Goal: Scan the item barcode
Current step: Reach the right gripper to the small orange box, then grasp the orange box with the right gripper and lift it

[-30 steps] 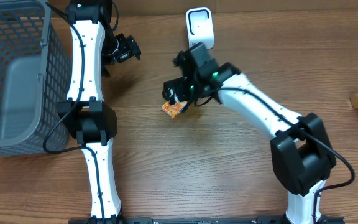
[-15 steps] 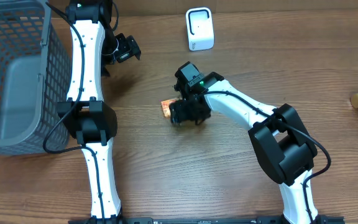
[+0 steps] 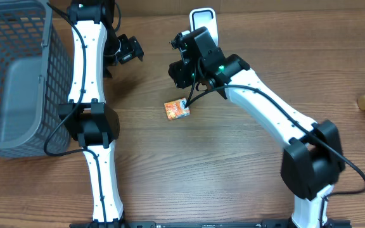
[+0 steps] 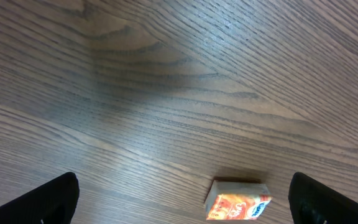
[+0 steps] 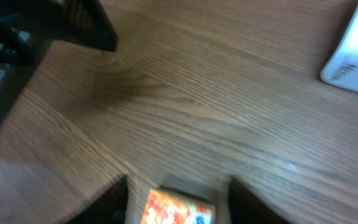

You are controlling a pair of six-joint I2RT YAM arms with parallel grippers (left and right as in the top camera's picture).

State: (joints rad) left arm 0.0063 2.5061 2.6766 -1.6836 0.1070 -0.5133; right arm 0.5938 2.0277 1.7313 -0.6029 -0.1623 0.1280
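Right claw (image 3: 181, 75) has drawn back from the packet (image 3: 177, 109) since half a second ago, when it sat directly over it. The packet is now uncovered, at about the same spot as a second ago. Left arm and basket have not shifted.

Overhead view.
- Packet: one, small, orange, flat on the wooden worktop (image 3: 233, 177). It is near the right claw, on the side away from the scanner (image 3: 203, 19), and not touching the claw.
- Scanner: white, upright, just behind the right claw, partly hidden by the arm.
- Left claw (image 3: 130, 49): well apart from the packet and off to one side of the right claw, with nothing in it.
- Basket (image 3: 11, 76): grey mesh, beyond the left arm, well apart from both claws.

Left wrist view.
- Left claw (image 4: 184, 202): fingers (image 4: 48, 199) spread wide at the two lower corners, with the packet showing between them.
- Packet (image 4: 238, 200): ahead of the claw, nearer the finger in the right corner of the frame. It sits free on the worktop with its own shadow behind it, and nothing grips it.

Right wrist view (blurred).
- Right claw (image 5: 178, 196): fingers (image 5: 114, 202) stand apart, the gap wider than the packet.
- Packet (image 5: 179, 213): shows in that gap at the lower edge. As far as the blur allows, it touches neither finger.
- Scanner (image 5: 356, 56): a white corner only, ahead of the claw at the upper right of the frame.
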